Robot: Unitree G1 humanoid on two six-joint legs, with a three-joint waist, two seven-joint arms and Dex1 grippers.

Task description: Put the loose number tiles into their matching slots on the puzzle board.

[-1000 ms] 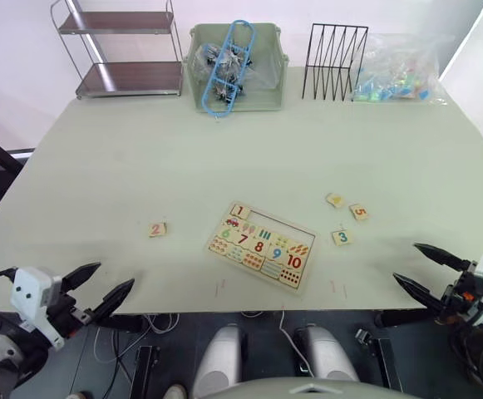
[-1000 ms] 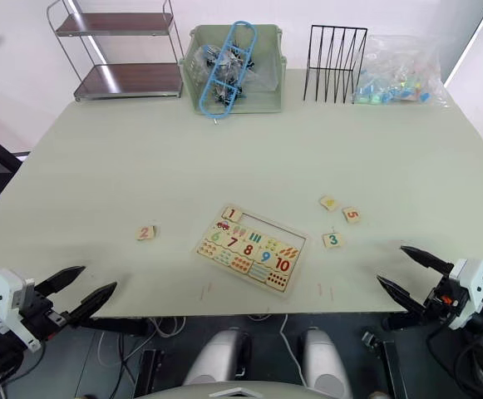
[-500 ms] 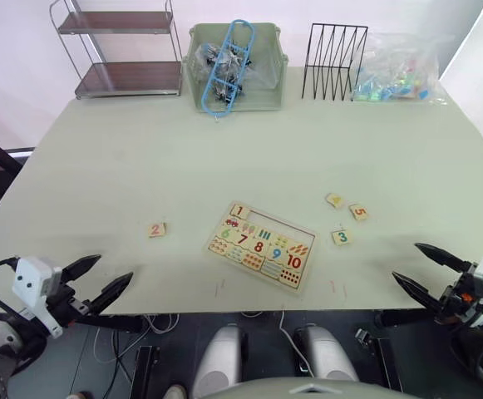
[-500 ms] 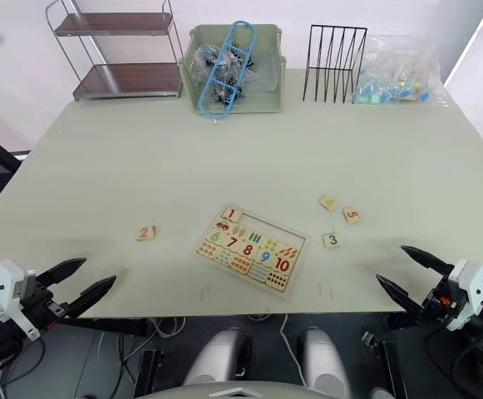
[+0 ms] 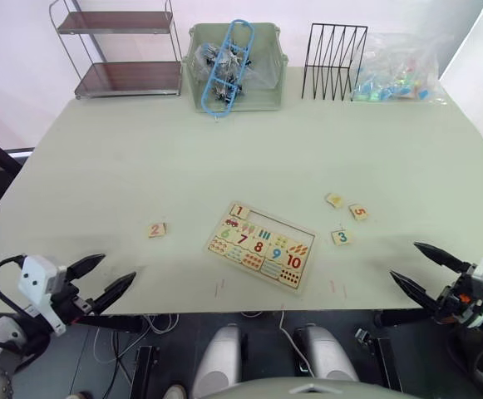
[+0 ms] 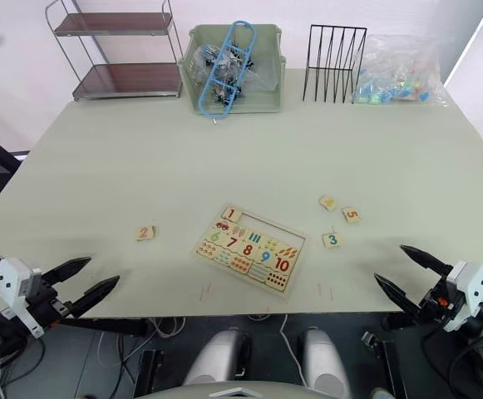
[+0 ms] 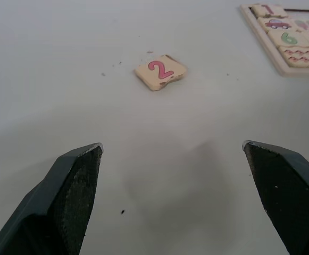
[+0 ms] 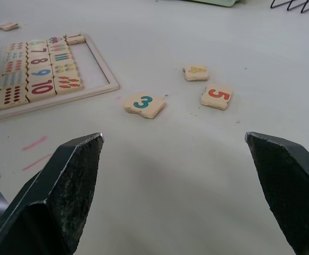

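— Tiles first: where do they lie against the jaws?

— Going left to right, the left gripper [image 5: 100,278] hangs at the near left edge of the table [image 5: 141,150], its two black fingers spread apart with nothing between them. The 2 tile [image 5: 157,229] lies flat beyond it, a little farther and to the right, well apart from the fingertips.

— And the puzzle board [image 5: 262,245]?

— It sits near the middle of the table's near half, turned at an angle. The 1 tile [image 5: 239,211] is seated in the slot at the board's far left corner; the rest of that row of slots [image 5: 278,225] looks bare. The lower rows carry 6 to 10 and the small counting pictures.

— To the right of the board?

— Three loose tiles. The 3 tile [image 5: 342,237] is nearest the board, the 5 tile [image 5: 358,211] is farther and to the right, and a tile with a yellowish print [image 5: 335,199] lies just left of the 5; I cannot read its digit. None touches another.

— The right gripper [image 5: 426,268]?

— At the near right edge, fingers wide apart and empty, the 3 tile well apart from it, farther and to its left.

— Containers?

— Along the far edge: a two-tier wire shelf [image 5: 120,50], then a green bin [image 5: 236,68] holding clear bags of dark small parts with a light-blue frame [image 5: 229,62] sticking out, then a black wire rack [image 5: 334,50], then a clear bag of coloured pieces [image 5: 399,71].
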